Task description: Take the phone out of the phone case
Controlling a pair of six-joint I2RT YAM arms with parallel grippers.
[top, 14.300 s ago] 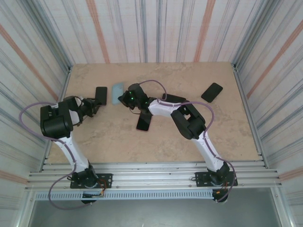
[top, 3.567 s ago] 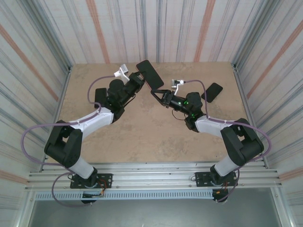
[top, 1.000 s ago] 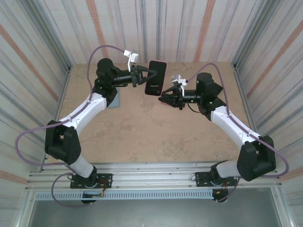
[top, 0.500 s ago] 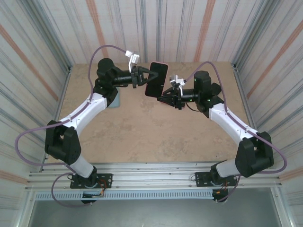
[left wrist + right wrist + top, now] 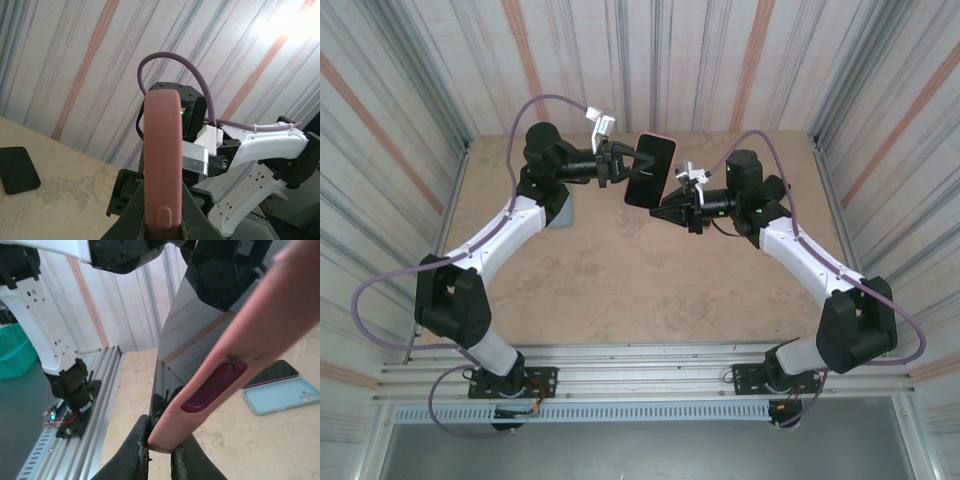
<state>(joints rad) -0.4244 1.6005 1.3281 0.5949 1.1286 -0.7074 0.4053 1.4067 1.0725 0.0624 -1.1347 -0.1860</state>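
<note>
Right gripper (image 5: 159, 440) pinches the lower corner of the pink phone case (image 5: 235, 345), at its 5 o'clock. Phone (image 5: 185, 330) sits in the case, airborne toward the table's 12 o'clock. Left gripper (image 5: 628, 165) clamps the case from 9 o'clock.

A salmon-pink phone case (image 5: 161, 170) with a dark maroon side button (image 5: 212, 387) wraps a phone (image 5: 185, 340) whose glossy black screen mirrors pale stripes. The left arm (image 5: 500, 235) and the right arm (image 5: 800, 255) are white with black joints, and a purple cable (image 5: 550, 100) trails from each. A small green light (image 5: 180, 112) glows on the right arm's black wrist. The table (image 5: 620, 290) is beige with faint marbling. The walls (image 5: 650, 60) are white, striped vertically in grey-blue and orange-red. On the table are a pale blue case (image 5: 282, 395), a black phone (image 5: 19, 170) and a dark phone edged in purple (image 5: 272, 374). A basket (image 5: 17, 347) is teal green with an open mesh pattern. The rail (image 5: 640, 365) is silver-grey.
</note>
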